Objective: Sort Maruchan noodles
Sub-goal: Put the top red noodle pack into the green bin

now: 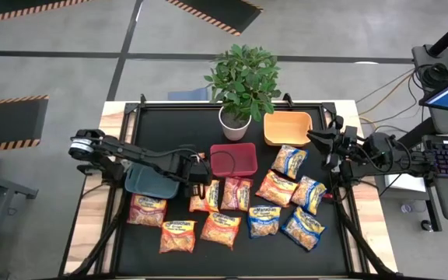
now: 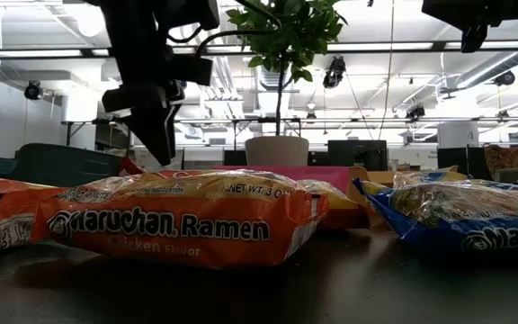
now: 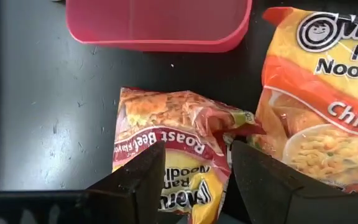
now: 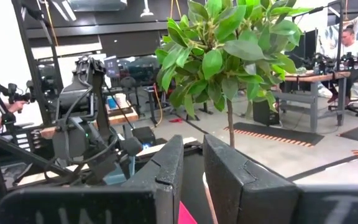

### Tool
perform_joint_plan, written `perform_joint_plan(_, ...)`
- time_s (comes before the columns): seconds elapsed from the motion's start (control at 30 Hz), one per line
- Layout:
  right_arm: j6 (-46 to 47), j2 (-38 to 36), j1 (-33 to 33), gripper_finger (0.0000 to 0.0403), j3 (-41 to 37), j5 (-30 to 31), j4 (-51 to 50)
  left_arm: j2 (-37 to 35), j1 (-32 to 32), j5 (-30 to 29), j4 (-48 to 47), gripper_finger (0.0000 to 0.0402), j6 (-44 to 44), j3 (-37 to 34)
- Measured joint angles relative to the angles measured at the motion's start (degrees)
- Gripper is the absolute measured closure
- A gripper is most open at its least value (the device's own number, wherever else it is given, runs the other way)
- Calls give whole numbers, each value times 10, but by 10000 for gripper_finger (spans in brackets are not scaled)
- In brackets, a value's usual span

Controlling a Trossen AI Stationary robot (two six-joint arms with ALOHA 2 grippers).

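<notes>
Several Maruchan noodles packets, orange and blue-and-yellow, lie flat on the black table top. In the left wrist view a Roast Beef packet lies beside an orange Chicken packet, below the red bin. My left gripper is open and points steeply down over the Roast Beef packet, one finger on each side of its near end. It hangs at the table's middle, next to the grey-blue bin. My right gripper waits shut and raised at the right. My left gripper stands astride the near end of the Roast Beef packet, coming from above at a slant. The packet lies flat on the table. Whether the fingers touch it I cannot tell.
A potted plant stands at the far middle, with an orange bin to its right and the red bin in front of it. In the low view a Chicken packet lies close to the near edge.
</notes>
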Motion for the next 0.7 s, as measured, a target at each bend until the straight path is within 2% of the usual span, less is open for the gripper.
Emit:
perform_joint_plan(0.13, 11, 0, 0, 351, -4, 0, -6, 0, 0, 45, 20, 233, -1, -12)
perform_joint_plan(0.23, 17, 0, 0, 351, -5, -2, -5, 0, 0, 54, 46, 233, -8, -32)
perform_joint_plan(0.5, 24, 0, 0, 351, -6, -2, -4, 3, 1, 36, 49, 233, -17, -47)
perform_joint_plan(0.7, 25, 0, 0, 351, -6, -2, -4, 31, 1, 9, 51, 233, -17, -47)
